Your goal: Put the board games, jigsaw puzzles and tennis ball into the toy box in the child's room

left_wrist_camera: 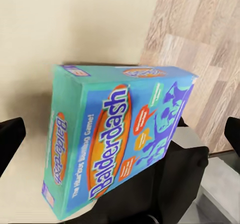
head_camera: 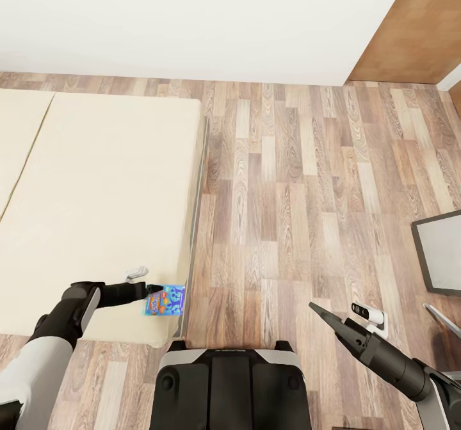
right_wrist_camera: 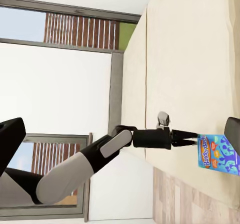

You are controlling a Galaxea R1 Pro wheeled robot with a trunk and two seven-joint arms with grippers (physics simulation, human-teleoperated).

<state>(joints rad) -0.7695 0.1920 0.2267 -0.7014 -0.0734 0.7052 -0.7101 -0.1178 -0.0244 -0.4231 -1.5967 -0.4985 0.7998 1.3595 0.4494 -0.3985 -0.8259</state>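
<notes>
A blue board game [head_camera: 165, 300] lettered Balderdash lies on the near right corner of the bed [head_camera: 96, 187], close to the mattress edge. My left gripper [head_camera: 153, 288] reaches over the bed to the box's far left corner. In the left wrist view the box [left_wrist_camera: 120, 139] sits between the two dark fingertips [left_wrist_camera: 11, 140], which stand wide apart and clear of its sides, so the gripper is open. My right gripper [head_camera: 323, 313] hangs open over the floor to the right of my base, with nothing in it. The right wrist view shows the left arm [right_wrist_camera: 100, 156] and the box [right_wrist_camera: 217, 153].
Wood floor [head_camera: 288, 193] spreads right of the bed up to a white wall [head_camera: 192, 20]. A grey panel with a dark rim [head_camera: 442, 251] stands at the right edge. A brown wooden surface [head_camera: 416, 27] is at the far right. My black base [head_camera: 230, 385] is at the bottom.
</notes>
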